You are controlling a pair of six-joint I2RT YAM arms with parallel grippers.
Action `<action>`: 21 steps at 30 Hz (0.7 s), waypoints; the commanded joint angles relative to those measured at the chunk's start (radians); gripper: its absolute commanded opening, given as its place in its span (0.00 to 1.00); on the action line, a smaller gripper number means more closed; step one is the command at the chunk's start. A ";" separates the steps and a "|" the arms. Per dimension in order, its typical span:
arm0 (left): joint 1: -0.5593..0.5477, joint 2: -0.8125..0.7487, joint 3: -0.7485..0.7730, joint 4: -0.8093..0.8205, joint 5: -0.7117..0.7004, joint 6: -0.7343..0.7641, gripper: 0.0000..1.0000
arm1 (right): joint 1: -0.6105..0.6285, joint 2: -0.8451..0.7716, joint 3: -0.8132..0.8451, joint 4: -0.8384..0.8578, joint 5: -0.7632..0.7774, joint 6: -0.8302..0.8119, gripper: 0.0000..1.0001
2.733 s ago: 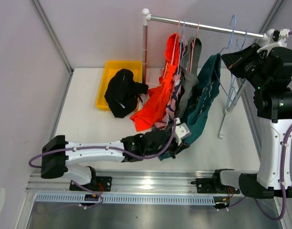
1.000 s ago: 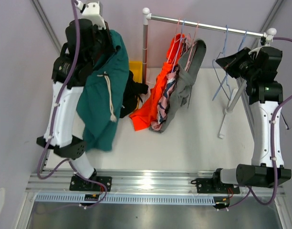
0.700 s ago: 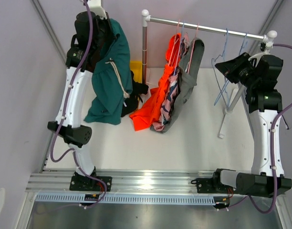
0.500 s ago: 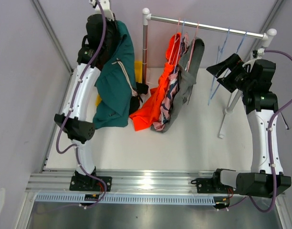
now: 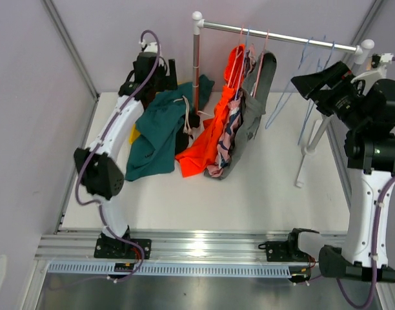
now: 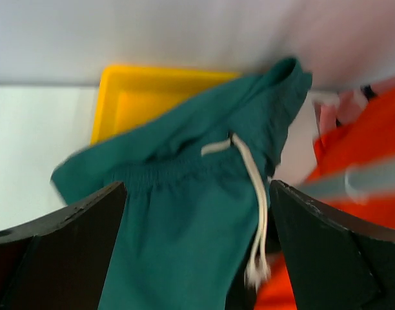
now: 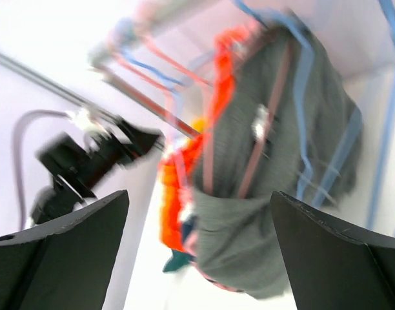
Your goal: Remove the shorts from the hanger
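Top: left end effector (image 5: 159,74) at 11 o'clock, released. Teal shorts (image 5: 160,129) lie over yellow tray (image 5: 133,134). Orange shorts (image 5: 207,147), pink shorts (image 5: 228,132) and grey shorts (image 5: 257,90) hang at 12–1.
Left wrist: fingers spread, drawstring (image 6: 249,171) at 4 o'clock. Lift straight up, don't snag it.
Right wrist: right end effector (image 7: 199,245) spread, empty, grey pair ahead. Grip the fabric, not the hanger.

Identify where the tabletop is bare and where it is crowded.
Bare: the near strip of the table in front of the orange shorts, and the patch between the grey shorts and the rack's right leg. Crowded: far left, where teal shorts drape the yellow tray.
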 commanded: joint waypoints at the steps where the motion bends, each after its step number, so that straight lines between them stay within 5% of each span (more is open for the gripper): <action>1: -0.023 -0.332 -0.242 0.131 0.047 -0.059 0.99 | 0.017 -0.031 0.053 0.120 -0.027 0.051 0.99; 13: -0.107 -0.879 -0.792 0.116 0.095 -0.082 0.99 | 0.229 0.245 0.152 0.205 0.106 0.014 0.75; 21: -0.107 -1.087 -0.908 -0.008 0.080 -0.045 0.99 | 0.226 0.358 0.179 0.202 0.163 -0.014 0.63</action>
